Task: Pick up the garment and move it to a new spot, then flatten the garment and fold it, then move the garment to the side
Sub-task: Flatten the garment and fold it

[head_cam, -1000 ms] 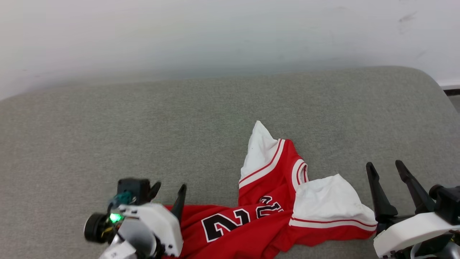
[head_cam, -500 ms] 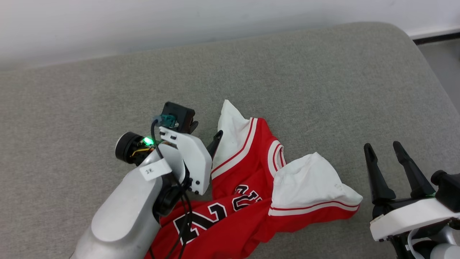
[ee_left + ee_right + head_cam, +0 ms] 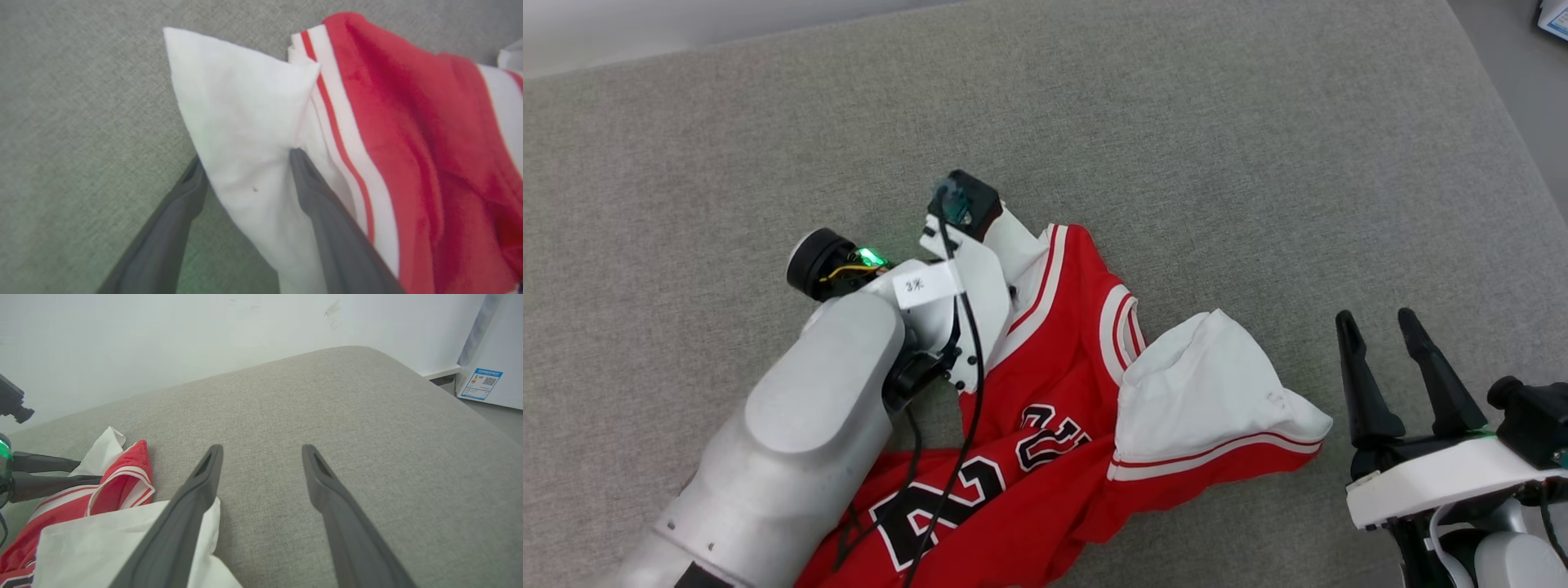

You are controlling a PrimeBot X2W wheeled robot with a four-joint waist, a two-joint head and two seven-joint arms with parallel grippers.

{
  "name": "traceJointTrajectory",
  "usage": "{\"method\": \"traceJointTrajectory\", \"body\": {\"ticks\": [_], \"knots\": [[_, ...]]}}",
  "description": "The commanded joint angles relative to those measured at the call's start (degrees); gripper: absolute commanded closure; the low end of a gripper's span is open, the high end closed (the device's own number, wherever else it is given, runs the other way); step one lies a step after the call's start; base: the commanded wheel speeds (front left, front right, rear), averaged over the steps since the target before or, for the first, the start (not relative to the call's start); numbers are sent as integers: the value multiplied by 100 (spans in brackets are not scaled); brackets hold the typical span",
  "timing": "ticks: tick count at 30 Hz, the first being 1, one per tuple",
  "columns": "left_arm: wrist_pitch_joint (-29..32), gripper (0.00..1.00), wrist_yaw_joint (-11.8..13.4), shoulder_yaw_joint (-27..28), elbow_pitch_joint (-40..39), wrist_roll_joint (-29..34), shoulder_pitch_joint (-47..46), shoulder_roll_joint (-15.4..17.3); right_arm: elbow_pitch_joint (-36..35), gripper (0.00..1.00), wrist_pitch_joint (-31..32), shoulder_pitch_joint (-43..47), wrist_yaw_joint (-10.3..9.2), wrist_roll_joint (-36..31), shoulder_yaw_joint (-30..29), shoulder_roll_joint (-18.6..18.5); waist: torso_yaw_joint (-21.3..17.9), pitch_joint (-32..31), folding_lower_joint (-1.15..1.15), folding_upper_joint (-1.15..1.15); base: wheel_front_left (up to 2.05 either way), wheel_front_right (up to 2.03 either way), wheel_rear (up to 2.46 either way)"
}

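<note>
grab jersey (image 3: 1054, 392) | L gripper (image 3: 245, 157) jaws wide open astride white sleeve (image 3: 237, 102), nothing held | tip: push deeper b4 closing imo | R gripper (image 3: 1374, 318) open, empty

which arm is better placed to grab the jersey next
Left. The left end effector, open, straddles the white sleeve of the jersey; the right end effector stands open beside it.

Grey fabric cushion (image 3: 1176, 122) stands against a plain white wall (image 3: 163, 335).
</note>
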Motion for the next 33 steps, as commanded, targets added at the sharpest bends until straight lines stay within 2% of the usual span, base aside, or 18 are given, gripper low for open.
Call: {"method": "traceJointTrajectory", "body": {"ticks": [1, 2, 3, 4, 7, 14, 17, 19, 20, 26, 29, 33], "knots": [[203, 0, -44, -152, 246, 12, 110, 0, 31, 0, -59, -85, -4, 20, 18, 10, 1, 6, -1, 0, 0, 0, 0], [307, 0, -65, -241, 339, 22, 119, -2, 66, 0, -84, -82, -4, 38, 27, 10, 7, 6, -1, 0, 0, 0, 0], [334, 58, -90, -287, 401, -3, 140, -16, 96, 0, -83, -90, -4, 49, 35, 10, 14, 3, -1, 0, 0, 0, 0], [288, 100, -104, -326, 429, 8, 142, -22, 125, 0, -103, -112, -4, 60, 40, 10, 19, -3, -1, 0, 0, 0, 0], [107, 100, -77, -357, 442, 86, 116, -4, 175, 0, -125, -132, -4, 63, 34, 10, 44, -35, -1, 0, 0, 0, 0], [-982, 100, 400, -155, -80, 450, 50, 181, 236, 0, -40, 1, -4, -28, -148, 10, 339, -356, -1, 0, 0, 0, 0], [-1173, 100, 584, -76, -441, 492, 256, 380, 180, 0, 47, 82, -4, -85, -220, 9, 540, -546, -1, 0, 0, 0, 0], [-1204, 100, 712, 7, -695, 443, 462, 536, 134, 0, 116, 120, -4, -142, -258, 10, 665, -678, -1, 0, 0, 0, 0], [-1210, 100, 875, 138, -959, 375, 700, 703, 94, 0, 178, 159, -4, -165, -302, 9, 785, -781, -1, 0, 0, 0, 0], [-1166, 100, 1419, 595, -1631, 34, 1645, 1198, -49, 0, 336, 315, -4, -217, -422, 9, 1065, -976, -1, 0, 0, 0, 0], [-1259, 100, 1731, 895, -1824, -240, 2231, 1338, -132, 0, 396, 337, -4, -233, -433, 9, 1127, -1015, -1, 0, 0, 0, 0], [-1597, 100, 2026, 1290, -1912, -653, 3012, 1317, -185, 0, 473, 352, -4, -257, -418, 9, 1120, -1062, -1, 0, 0, 0, 0]]}}
